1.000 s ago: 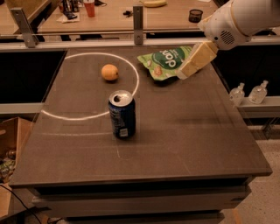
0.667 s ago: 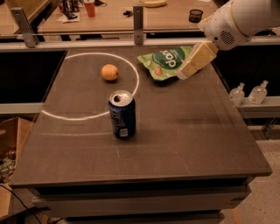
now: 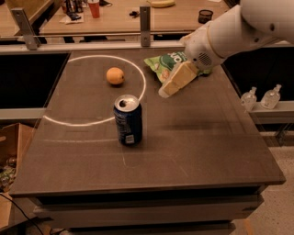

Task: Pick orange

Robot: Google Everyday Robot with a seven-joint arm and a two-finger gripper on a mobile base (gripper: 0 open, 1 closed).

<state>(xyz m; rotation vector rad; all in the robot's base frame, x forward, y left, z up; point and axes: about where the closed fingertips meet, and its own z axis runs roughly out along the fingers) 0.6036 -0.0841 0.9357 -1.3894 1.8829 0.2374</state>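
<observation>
The orange [image 3: 115, 75] is a small round yellow-orange fruit lying on the dark table [image 3: 197, 151], at the back left inside a white painted circle. My gripper [image 3: 176, 81] is cream-coloured and hangs from the white arm coming in from the upper right. It sits over the table to the right of the orange, about a can's height away from it, in front of a green chip bag [image 3: 164, 64]. It holds nothing that I can see.
A blue soda can [image 3: 128, 120] stands upright in front of the orange, near the table's middle. Two small clear bottles [image 3: 262, 97] stand on a ledge at the right. A cardboard box [image 3: 9, 151] is on the floor at the left. A banana [image 3: 161, 3] lies on the far counter.
The arm and gripper have moved left and forward, from over the chip bag's right side toward the orange. The orange, can and bag have not moved.
</observation>
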